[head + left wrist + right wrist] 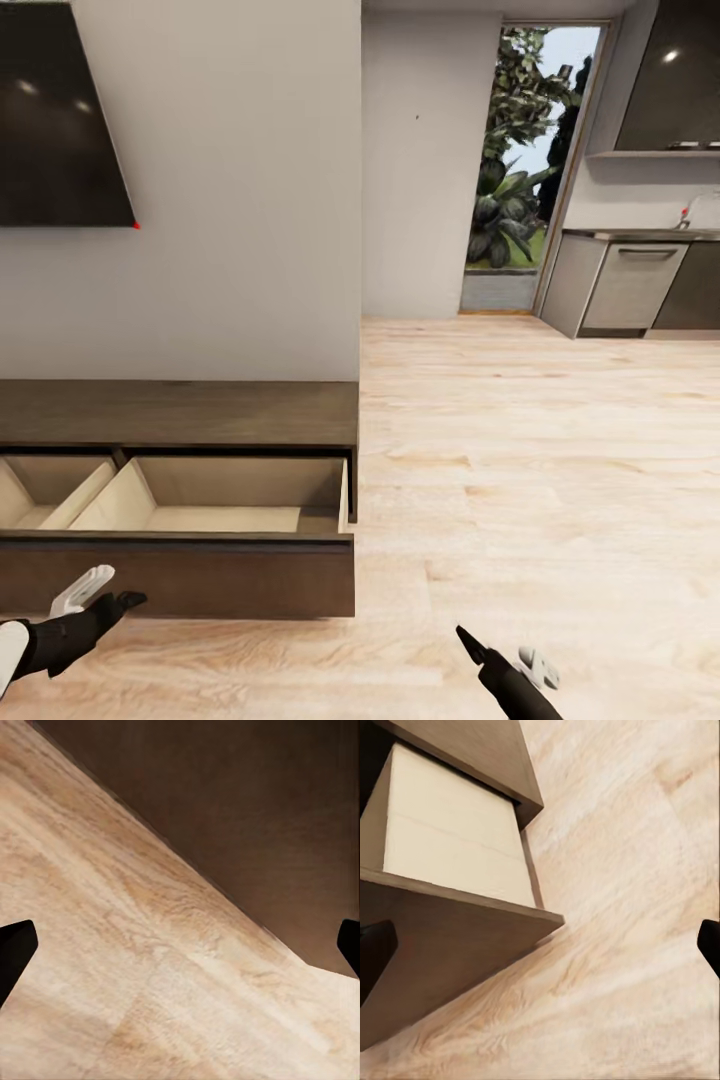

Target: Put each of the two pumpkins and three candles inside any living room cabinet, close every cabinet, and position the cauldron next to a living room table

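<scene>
Pale wood floor (520,480); cabinet (180,410) drawer pulled out, seemingly empty, awaiting items. Left gripper (100,592) and right gripper (505,655) hung low, jaws spread, holding nothing.

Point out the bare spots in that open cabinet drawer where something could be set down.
The cabinet drawer stands pulled out, split by a slanted divider. The compartment right of it, bordered by the drawer's end wall, shows bare pale floor. The compartment left of it is cut by the frame edge but looks bare. Nothing crowds either.
</scene>
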### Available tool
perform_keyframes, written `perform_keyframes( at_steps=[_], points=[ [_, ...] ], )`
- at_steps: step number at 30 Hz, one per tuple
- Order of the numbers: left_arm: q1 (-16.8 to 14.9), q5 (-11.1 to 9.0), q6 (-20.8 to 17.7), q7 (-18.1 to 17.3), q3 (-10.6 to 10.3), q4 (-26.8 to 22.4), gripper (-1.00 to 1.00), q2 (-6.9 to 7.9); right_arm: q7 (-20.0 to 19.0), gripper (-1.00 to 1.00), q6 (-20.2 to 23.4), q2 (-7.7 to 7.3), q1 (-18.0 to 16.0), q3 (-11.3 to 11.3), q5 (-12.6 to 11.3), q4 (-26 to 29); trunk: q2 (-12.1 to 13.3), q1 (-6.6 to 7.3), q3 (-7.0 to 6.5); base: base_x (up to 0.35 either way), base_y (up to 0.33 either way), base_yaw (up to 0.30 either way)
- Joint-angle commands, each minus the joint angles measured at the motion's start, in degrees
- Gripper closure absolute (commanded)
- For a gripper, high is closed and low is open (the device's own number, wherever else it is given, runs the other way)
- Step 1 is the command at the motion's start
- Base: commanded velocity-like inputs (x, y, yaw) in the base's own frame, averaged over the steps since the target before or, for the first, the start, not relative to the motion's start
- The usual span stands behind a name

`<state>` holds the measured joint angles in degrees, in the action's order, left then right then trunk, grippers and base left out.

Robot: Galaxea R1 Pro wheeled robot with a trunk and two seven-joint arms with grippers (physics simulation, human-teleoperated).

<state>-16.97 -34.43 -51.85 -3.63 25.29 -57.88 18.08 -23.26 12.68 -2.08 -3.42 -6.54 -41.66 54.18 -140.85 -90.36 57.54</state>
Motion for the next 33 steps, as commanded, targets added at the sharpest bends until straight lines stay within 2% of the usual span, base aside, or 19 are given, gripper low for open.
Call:
perform_keyframes(
  at_steps=[1,10,15,25,29,33],
  points=[
    [0.0,0.0,-0.1,0.1,0.0,-0.1,-1.0,-0.02,0.4,-1.0,0.0,-0.02,0.0,0.0,0.0,-0.2,0.4,0.23,-0.18,0.0,0.0,0.0],
    [0.0,-0.4,-0.5,0.3,0.0,-0.4,-1.0,0.03,1.1,-1.0,-0.3,-0.23,0.0,-0.7,-0.1,-3.7,4.0,2.2,-1.8,-0.009,0.0,0.0],
    [0.0,-0.3,-1.5,0.3,-0.1,-0.4,-1.0,0.03,1.1,-1.0,-0.4,-0.35,-0.1,-0.8,-0.1,-6.1,6.0,3.3,-2.7,-0.22,0.0,0.0],
    [0.0,-0.3,-2.0,0.3,-0.1,-0.4,-1.0,-0.01,1.1,-1.0,-0.4,-0.29,-0.1,-0.8,0.0,-6.6,10.0,5.5,-4.49,-0.053,0.0,0.003],
    [0.0,-0.2,-2.0,0.3,-0.1,-0.4,-1.0,-0.09,1.2,-1.0,-1.1,-0.21,0.0,-0.8,0.0,-6.7,11.6,6.38,-5.15,-0.019,0.0,0.118],
    [0.0,0.0,-2.0,0.3,-0.2,-0.4,-1.0,-0.87,1.2,-1.0,-2.4,-0.2,0.0,-0.8,0.0,-7.2,13.2,7.25,-5.76,-0.22,0.0,0.237]
  ],
)
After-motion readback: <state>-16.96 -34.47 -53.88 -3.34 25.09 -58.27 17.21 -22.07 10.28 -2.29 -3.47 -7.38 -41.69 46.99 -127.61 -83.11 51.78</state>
